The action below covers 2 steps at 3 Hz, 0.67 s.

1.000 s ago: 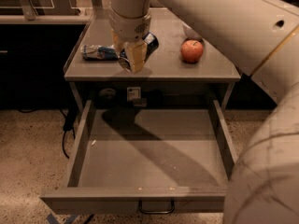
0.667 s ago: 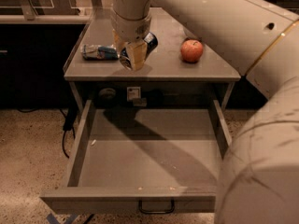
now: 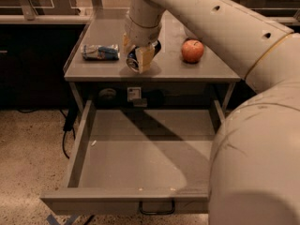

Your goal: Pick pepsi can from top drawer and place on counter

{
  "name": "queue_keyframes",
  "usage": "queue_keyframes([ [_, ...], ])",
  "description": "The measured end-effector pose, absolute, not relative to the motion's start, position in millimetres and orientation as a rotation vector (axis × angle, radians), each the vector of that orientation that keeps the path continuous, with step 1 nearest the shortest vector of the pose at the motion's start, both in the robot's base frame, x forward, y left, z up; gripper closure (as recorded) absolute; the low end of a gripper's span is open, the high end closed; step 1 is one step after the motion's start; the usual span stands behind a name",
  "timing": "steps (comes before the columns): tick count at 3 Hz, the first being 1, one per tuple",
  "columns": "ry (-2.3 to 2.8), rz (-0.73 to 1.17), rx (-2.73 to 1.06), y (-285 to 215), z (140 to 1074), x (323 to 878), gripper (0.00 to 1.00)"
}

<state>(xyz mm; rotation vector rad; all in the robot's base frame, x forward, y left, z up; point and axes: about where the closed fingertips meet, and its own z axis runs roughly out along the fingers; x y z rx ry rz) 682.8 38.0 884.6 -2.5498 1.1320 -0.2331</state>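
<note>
Tool (image 3: 137, 55) of mine is clamped on the pepsi can (image 3: 132, 63), which lies tilted with its silver end toward the camera, over the front part of the surface (image 3: 103, 32), between a snack packet (image 3: 100, 52) and an apple (image 3: 192, 51). Below, the top drawer (image 3: 140, 149) stands pulled out.

cream gripper (image 3: 137, 55) with tan pads over the grey counter (image 3: 206, 69) hugs the blue, silver-ended pepsi can (image 3: 132, 63), red-orange apple (image 3: 192, 50) and blue-silver packet (image 3: 100, 52) nearby, top drawer (image 3: 140, 158) grey too
</note>
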Motion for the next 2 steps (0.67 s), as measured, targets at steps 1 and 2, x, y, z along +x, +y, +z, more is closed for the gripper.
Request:
queue_keyframes([
  [1,1.128,-0.233,-2.548,37.9,882.1,685.5,1.0],
  [2,1.094,-0.217,-2.529,27.7,872.1,707.7,1.0],
])
